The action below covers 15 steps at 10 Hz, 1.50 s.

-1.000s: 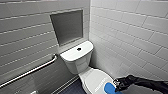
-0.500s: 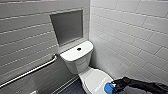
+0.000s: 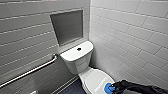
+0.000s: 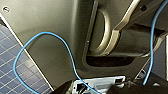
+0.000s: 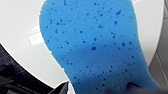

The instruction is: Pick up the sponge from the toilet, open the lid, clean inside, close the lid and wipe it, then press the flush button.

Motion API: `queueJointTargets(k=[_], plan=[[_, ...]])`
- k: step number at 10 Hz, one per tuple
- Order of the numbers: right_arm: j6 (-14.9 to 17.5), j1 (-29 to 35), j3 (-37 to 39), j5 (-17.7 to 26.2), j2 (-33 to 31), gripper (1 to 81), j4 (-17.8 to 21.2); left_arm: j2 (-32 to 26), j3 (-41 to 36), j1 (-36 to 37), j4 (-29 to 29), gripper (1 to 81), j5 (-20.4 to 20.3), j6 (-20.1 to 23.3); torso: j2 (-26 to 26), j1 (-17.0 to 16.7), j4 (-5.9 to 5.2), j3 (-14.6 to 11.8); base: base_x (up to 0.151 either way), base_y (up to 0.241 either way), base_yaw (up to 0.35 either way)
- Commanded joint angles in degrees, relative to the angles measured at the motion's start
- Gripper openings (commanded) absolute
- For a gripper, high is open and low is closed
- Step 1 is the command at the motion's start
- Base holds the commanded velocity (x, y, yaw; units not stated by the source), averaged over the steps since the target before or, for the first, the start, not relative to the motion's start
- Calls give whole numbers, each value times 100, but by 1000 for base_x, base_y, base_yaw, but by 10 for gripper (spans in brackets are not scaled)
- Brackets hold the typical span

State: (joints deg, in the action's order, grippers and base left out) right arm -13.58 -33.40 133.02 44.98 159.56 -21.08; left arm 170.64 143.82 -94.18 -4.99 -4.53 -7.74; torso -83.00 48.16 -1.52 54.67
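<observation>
The white toilet stands in the corner with its lid down. The dark round flush button sits in the middle of the tank top. The bright blue sponge lies on the lid's front right edge. My right gripper reaches in from the lower right, its dark end right at the sponge. In the right wrist view the sponge looms large and porous over the white lid; it rests flat there, with the jaws standing wide.
A metal grab bar slants along the left wall. A grey recessed niche sits above the tank. The white tiled wall stands close on the right. Dark tiled floor lies left of the bowl and beside the robot's body.
</observation>
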Motion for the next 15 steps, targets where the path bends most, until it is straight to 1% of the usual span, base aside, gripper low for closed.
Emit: queueJointTargets(k=[1,3,4,5,6,9,12,15], plan=[[-178,514,81,239,8,811,59,14,-48,-140,15,811,462,9,0,0,0,0,0,0,0],[-803,216,416,-235,-1,811,148,23,-56,-140,24,811,462,9,0,0,0,0,0,0,0],[-874,23,478,-332,-1,811,322,40,-56,-140,15,811,462,9,0,0,0,0,0,0,0],[-866,-136,495,-464,-27,811,647,49,-56,-131,6,811,462,9,0,0,0,0,0,0,0],[-866,-277,487,-587,-10,811,850,58,-65,-114,6,811,462,9,-2,0,0,0,0,0,0],[-927,-453,522,-596,149,811,842,49,-65,-114,6,811,462,9,-5,0,0,-2,0,0,0],[-927,-593,820,-596,201,811,851,67,-83,-114,-11,811,462,9,-6,0,0,-6,0,0,0],[-1015,-734,1049,-605,201,811,992,76,-91,-114,-29,811,462,9,-6,0,0,-11,0,0,0]])
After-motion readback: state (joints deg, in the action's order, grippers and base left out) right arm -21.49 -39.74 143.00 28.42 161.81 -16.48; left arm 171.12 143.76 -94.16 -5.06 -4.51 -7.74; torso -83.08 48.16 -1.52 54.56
